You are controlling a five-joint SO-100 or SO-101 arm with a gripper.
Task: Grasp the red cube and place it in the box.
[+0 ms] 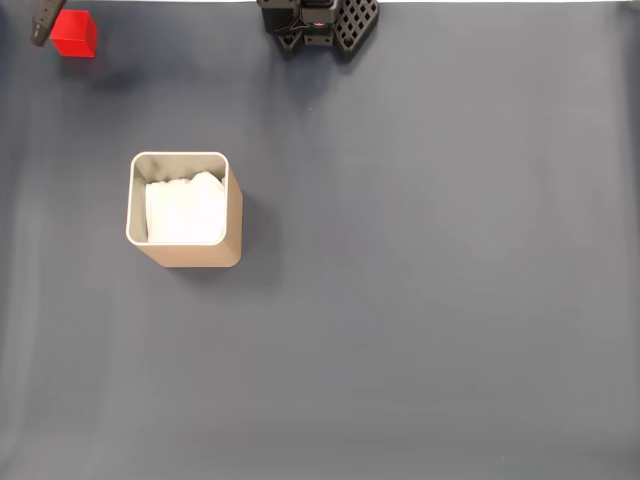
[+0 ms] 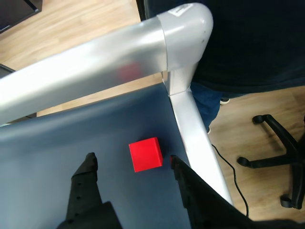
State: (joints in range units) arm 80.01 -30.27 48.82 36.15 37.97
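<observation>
The red cube (image 1: pixel 73 33) rests on the dark mat at the far top-left corner in the fixed view. One dark finger (image 1: pixel 43 21) of my gripper shows just left of it. In the wrist view the cube (image 2: pixel 146 154) lies on the mat between and slightly ahead of my gripper (image 2: pixel 131 157), which is open with a black finger on either side and nothing gripped. The cube sits nearer the right finger (image 2: pixel 180 175). The tan box (image 1: pixel 232 235) with white padding stands upright on the left half of the mat, well below the cube.
A silver metal frame rail (image 2: pixel 190 129) borders the mat right beside the cube, with its corner (image 2: pixel 183 28) just beyond. A person in dark clothing (image 2: pixel 248 43) and an office chair base (image 2: pixel 276 143) are past the table. The arm's base (image 1: pixel 318 22) stands at top centre.
</observation>
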